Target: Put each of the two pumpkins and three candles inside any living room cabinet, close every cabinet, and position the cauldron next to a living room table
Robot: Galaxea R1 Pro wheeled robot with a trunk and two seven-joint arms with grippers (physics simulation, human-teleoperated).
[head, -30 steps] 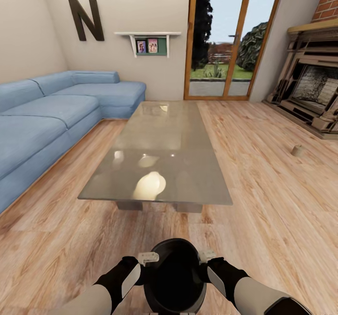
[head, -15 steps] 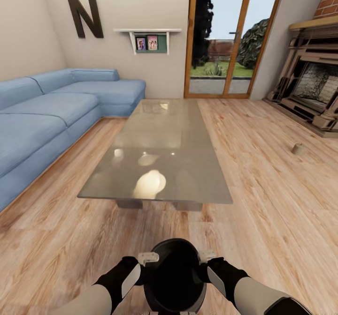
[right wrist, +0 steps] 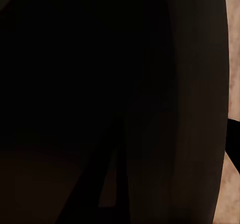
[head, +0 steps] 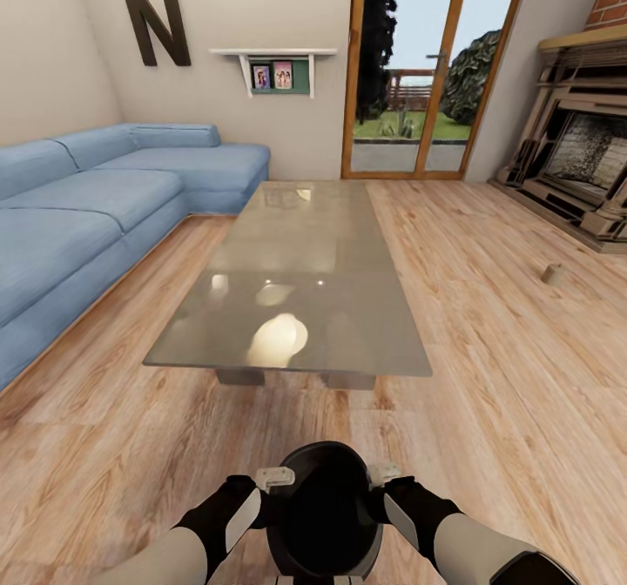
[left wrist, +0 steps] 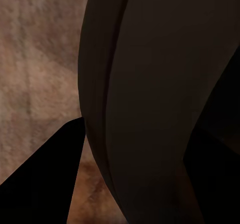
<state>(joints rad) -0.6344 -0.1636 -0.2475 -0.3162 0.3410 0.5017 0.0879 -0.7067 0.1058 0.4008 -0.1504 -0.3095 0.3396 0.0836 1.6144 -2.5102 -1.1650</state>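
Note:
I hold the black cauldron (head: pixel 324 515) low in front of me, between both arms, above the wood floor. My left gripper (head: pixel 275 480) is shut on its left rim and my right gripper (head: pixel 383 477) is shut on its right rim. Its dark belly (left wrist: pixel 150 109) looms close in the left wrist view, and the cauldron (right wrist: pixel 125 84) also shows in the right wrist view. The glass-topped table (head: pixel 305 289) stands just ahead, its near edge a short way past the cauldron. One tan candle (head: pixel 551 274) lies on the floor at the right, near the fireplace.
A blue corner sofa (head: pixel 87 211) runs along the left side. A fireplace (head: pixel 583 167) stands at the right wall, and glass doors (head: pixel 418 71) are at the back. Bare wood floor (head: pixel 488 376) lies to the right of the table.
The far wall and shelf have slid slightly upward in the picture, a small camera shift. Arms and cauldron keep the same pose.

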